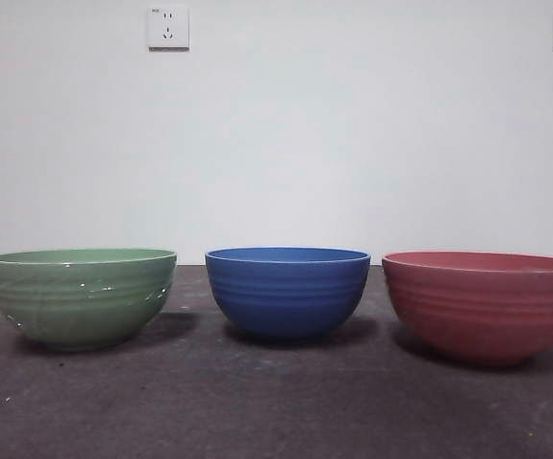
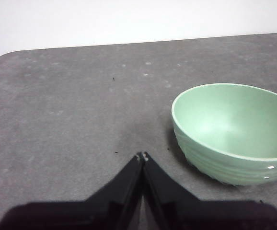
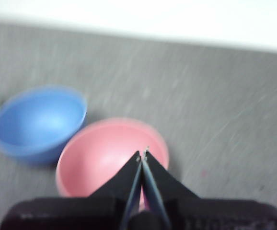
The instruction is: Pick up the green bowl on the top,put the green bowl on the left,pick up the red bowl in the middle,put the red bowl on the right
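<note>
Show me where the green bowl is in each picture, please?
Front view: the green bowl stands on the table at the left end of the row, apart from the blue bowl.
Left wrist view: it fills the right side, beside the shut left gripper.
Right wrist view: only a pale green sliver at the left edge.
Shared landmark: the blue bowl shows in the front and right wrist views, next to the green one.

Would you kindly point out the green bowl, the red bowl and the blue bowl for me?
green bowl (image 1: 80, 301): front view, on its ridged outer wall.
red bowl (image 1: 482, 311): front view, on its outer wall.
blue bowl (image 1: 286, 296): front view, on its outer wall, between the other two.
</note>
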